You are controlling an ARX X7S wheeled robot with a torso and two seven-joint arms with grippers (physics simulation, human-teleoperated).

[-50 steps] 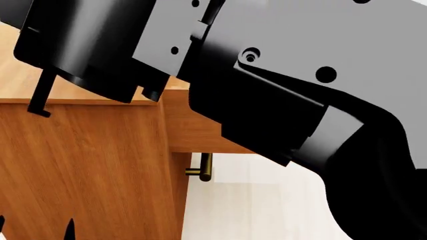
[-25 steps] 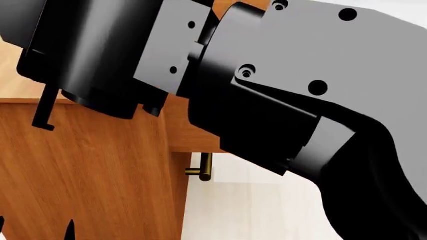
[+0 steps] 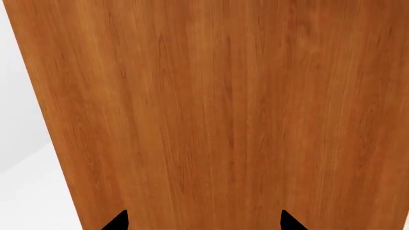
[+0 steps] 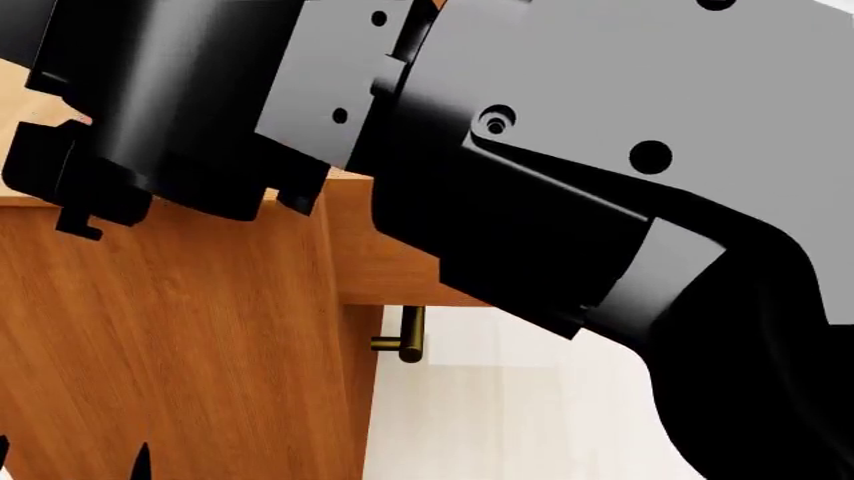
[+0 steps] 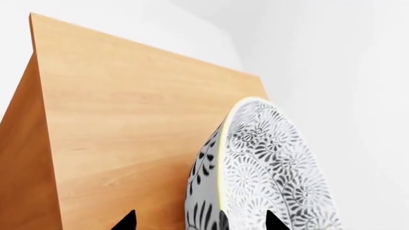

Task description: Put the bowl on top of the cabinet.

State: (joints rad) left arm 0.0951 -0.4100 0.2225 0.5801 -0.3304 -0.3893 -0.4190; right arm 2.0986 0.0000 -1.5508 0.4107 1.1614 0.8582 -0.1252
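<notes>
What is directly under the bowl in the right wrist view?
The bowl hangs tilted over the cabinet top, between the right hand fingertips. Bare wood shows beside it. Whether its base touches the top is hidden by the bowl itself.

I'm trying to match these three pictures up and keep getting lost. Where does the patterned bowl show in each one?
Left wrist view: no bowl, only a wood panel of the cabinet.
Head view: no bowl; the right arm fills most of the frame.
Right wrist view: the bowl is at the lower right, tilted on edge between the right pincer tips, over the cabinet's flat top.
Shared landmark: the orange-brown cabinet, present in all three.
</notes>
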